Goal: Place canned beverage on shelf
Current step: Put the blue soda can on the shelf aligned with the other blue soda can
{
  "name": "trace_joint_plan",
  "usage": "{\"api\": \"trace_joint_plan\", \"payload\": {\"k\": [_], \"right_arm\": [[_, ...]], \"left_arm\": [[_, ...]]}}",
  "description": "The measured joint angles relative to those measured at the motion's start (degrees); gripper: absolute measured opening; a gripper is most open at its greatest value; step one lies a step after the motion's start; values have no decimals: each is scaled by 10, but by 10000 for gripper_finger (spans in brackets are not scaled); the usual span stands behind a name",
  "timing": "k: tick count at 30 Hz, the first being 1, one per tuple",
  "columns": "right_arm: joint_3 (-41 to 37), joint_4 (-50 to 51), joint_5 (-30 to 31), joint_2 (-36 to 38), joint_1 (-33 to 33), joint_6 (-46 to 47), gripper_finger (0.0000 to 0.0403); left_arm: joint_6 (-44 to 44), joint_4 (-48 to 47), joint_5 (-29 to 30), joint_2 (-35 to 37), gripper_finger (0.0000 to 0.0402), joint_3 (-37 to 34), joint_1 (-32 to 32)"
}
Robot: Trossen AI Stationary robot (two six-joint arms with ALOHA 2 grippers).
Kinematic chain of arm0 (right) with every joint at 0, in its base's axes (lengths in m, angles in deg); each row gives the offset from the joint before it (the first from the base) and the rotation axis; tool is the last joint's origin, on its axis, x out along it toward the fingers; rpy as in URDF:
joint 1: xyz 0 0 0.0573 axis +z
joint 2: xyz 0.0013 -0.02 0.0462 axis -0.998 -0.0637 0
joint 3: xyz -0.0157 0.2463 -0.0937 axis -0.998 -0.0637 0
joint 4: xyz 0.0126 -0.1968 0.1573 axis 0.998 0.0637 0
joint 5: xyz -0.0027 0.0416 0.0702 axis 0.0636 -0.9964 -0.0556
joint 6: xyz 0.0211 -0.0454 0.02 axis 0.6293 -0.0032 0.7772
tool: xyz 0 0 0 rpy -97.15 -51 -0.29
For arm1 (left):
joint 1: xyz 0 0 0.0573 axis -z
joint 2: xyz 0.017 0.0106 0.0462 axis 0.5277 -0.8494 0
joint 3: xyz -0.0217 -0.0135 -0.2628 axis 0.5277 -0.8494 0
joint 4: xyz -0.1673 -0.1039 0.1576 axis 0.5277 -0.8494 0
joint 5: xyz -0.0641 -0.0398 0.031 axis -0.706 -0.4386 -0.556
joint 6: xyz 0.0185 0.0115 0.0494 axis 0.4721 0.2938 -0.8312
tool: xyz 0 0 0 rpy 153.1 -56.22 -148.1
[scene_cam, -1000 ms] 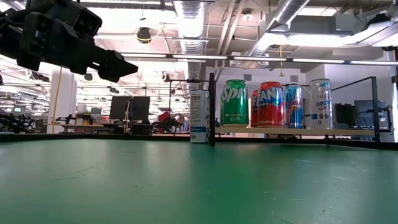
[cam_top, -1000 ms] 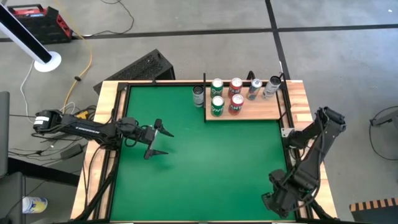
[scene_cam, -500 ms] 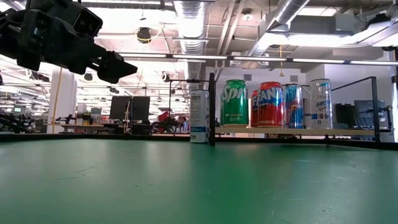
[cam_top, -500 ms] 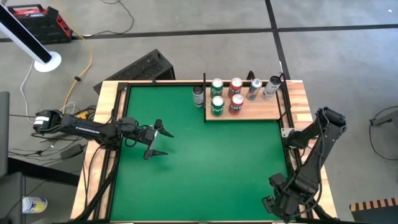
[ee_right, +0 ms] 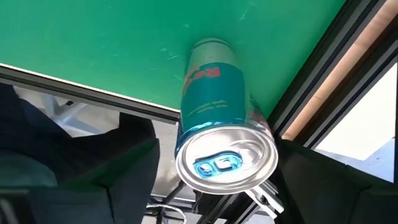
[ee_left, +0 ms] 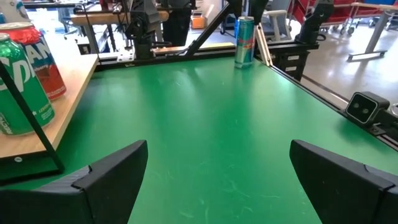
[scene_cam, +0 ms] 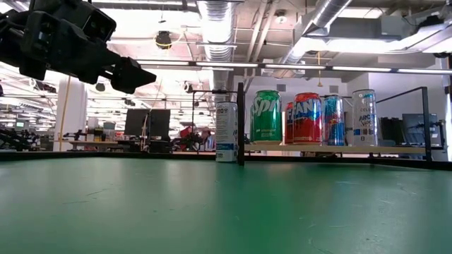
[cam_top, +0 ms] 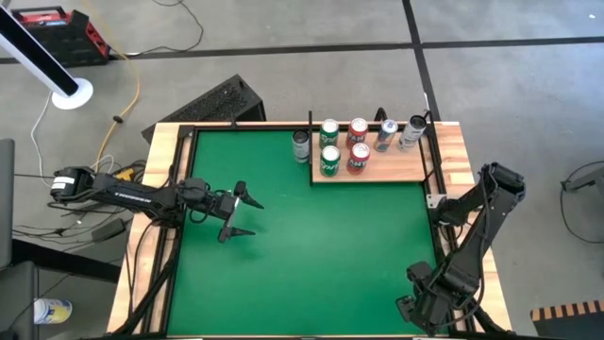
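Canned beverage (ee_right: pixel 214 112), a blue can with a silver top and its tab unopened, stands upright on the green table (cam_top: pixel 311 255) at the 5 o'clock corner, close against the black edge rail. It is not on the shelf. The right gripper (ee_right: pixel 217 146) is positioned over this can with one finger on either side of the body. The jaws stand wide; a gap is visible on one side, and contact on the other side cannot be confirmed, so no grasp is recorded. The shelf (cam_top: pixel 396 168), a light-brown wooden panel, lies at the 1 o'clock corner of the table, well apart from the blue can. It carries six upright cans: two green cans (cam_top: pixel 329 161) toward its 9 o'clock end, two red cans (cam_top: pixel 359 156) beside them, and two pale cans (cam_top: pixel 386 135) toward 3 o'clock. One further silver can (cam_top: pixel 301 144) stands on the green surface just beside the shelf's 9 o'clock edge, outside the black upright post. The left gripper (cam_top: pixel 247 215) hangs above the table at the 9 o'clock side, clear of the surface, fingers released and spread wide with nothing between them, pointing toward 3 o'clock.
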Motion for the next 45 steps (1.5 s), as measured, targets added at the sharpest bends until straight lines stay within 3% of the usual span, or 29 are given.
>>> {"api": "trace_joint_plan", "payload": {"k": [9, 16, 22, 29, 35, 45], "right_arm": [[0, 0, -8, 0, 0, 1, 263], [1, 3, -14, 1, -9, -8, 261], [46, 80, -14, 2, -52, -89, 261], [138, 272, 6, 2, -157, -270, 261], [158, 270, 85, 32, -297, -492, 261], [156, 276, 109, 40, -554, -829, 261]], "left_arm": [[-2, 0, 0, 0, 377, 0, 0], [-12, 0, 0, 0, 377, 0, 0], [-14, 0, 0, 0, 377, 0, 0], [-19, -1, -10, 0, 377, 0, 0], [-19, -3, -15, 0, 377, 0, 0], [-22, -18, -16, 0, 377, 0, 0]]}}
